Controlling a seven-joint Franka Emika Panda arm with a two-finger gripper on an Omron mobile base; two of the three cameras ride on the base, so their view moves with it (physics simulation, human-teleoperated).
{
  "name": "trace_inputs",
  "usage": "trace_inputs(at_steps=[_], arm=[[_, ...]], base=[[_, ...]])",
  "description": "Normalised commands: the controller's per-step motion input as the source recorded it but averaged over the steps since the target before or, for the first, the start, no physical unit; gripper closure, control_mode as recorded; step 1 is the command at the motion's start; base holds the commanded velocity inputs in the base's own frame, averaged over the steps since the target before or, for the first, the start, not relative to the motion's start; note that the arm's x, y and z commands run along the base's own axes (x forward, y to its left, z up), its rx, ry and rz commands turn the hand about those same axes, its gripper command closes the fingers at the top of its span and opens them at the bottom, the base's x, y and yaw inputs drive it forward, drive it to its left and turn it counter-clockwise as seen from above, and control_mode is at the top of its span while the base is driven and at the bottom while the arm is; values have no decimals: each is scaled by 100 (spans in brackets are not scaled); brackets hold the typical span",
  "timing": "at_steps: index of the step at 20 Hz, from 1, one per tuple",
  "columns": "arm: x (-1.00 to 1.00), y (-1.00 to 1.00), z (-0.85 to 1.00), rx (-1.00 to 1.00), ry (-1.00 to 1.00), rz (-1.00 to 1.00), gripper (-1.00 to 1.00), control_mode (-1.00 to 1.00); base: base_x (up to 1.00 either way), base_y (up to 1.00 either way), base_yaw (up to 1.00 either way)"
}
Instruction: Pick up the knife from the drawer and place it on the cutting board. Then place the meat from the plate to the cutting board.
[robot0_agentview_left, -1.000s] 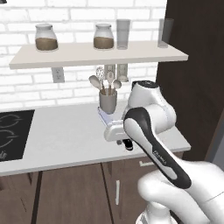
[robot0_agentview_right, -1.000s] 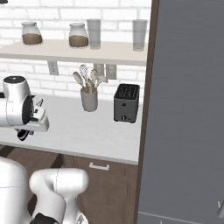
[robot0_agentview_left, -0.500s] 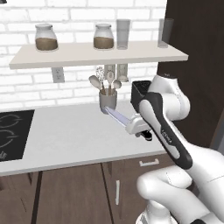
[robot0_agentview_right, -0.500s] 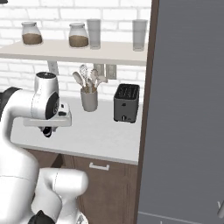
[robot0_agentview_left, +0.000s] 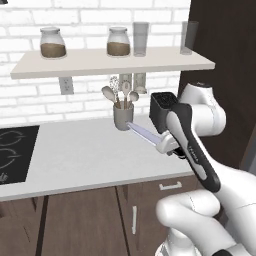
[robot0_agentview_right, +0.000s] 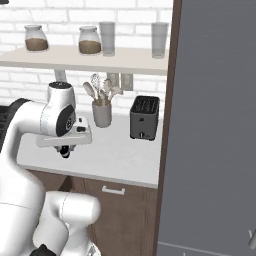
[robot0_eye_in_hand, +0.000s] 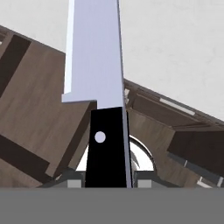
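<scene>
My gripper (robot0_agentview_left: 169, 148) is shut on the black handle of the knife (robot0_agentview_left: 144, 134) and holds it in the air above the white counter (robot0_agentview_left: 75, 160). The long silver blade points back and left, toward the utensil holder (robot0_agentview_left: 123, 117). In the hand view the knife (robot0_eye_in_hand: 94, 52) runs straight up from between the two fingers (robot0_eye_in_hand: 75, 182), with my gripper (robot0_eye_in_hand: 107, 181) closed on its handle, over brown cabinet fronts and the counter edge. From the right base the hand (robot0_agentview_right: 65, 140) hangs level over the counter's front part. The cutting board, the meat and the plate are out of view.
A dark toaster (robot0_agentview_right: 144, 117) stands at the counter's right end, beside the utensil holder (robot0_agentview_right: 101, 113). The shelf (robot0_agentview_left: 110, 62) above carries jars and glasses. A black cooktop (robot0_agentview_left: 12, 155) lies at the left. A tall dark cabinet side (robot0_agentview_right: 215, 125) bounds the right.
The arm has swung to the right along the counter with the knife in its grip. The hand went from in front of the utensil holder to near the toaster. The grip stayed shut.
</scene>
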Motion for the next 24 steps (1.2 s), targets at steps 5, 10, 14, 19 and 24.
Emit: trace_inputs(at_steps=[5,10,14,19,24], arm=[[-1,-29,-26,0,-3,-1,100,-100],[1,-6,-29,0,0,-5,100,-100],[1,0,-8,0,0,-4,100,-100],[0,0,0,0,0,0,100,-100],[-13,0,0,0,0,0,100,100]], base=[[0,0,0],[0,0,0],[0,0,0],[0,0,0],[-13,0,0]])
